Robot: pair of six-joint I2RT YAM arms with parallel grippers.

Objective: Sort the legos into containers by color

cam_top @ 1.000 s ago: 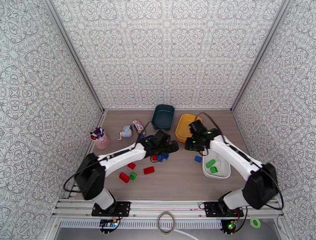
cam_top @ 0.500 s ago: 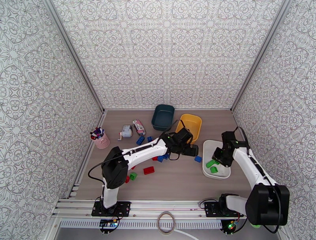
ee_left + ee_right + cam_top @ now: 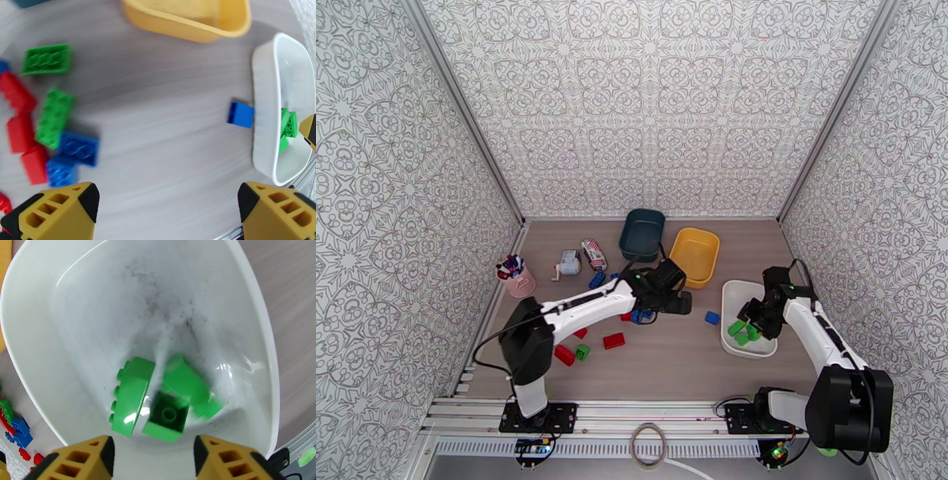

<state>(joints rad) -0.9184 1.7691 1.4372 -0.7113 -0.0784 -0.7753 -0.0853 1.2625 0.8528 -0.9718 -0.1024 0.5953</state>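
Right gripper point(image 3: 758, 314) had swung away from the yellow bin point(image 3: 695, 254) and hung low over the white tray point(image 3: 727, 294). Its jaws were spread wide with nothing in them. The tray had gone from two green bricks to three point(image 3: 166, 417), bunched at the near end, one lying studs-down. I read that as a green brick just dropped in, so that drop-off looked done.

Left gripper point(image 3: 675, 296) had reached out right toward the lone blue brick point(image 3: 712, 317), then drawn back some. It sat above the right edge of the mixed pile point(image 3: 636, 316), its fingers point(image 3: 59, 211) wide apart and empty. The blue brick hadn't moved. It lay on the table just beside the tray's outer wall; I couldn't tell if it touched.

Red bricks point(image 3: 614, 340) and a green one point(image 3: 583, 352) lay loose nearer the arms. I saw no bricks in the teal bin point(image 3: 643, 233) or the yellow one. My guess: green sorting was under way, red and blue hardly begun, most of the job left.
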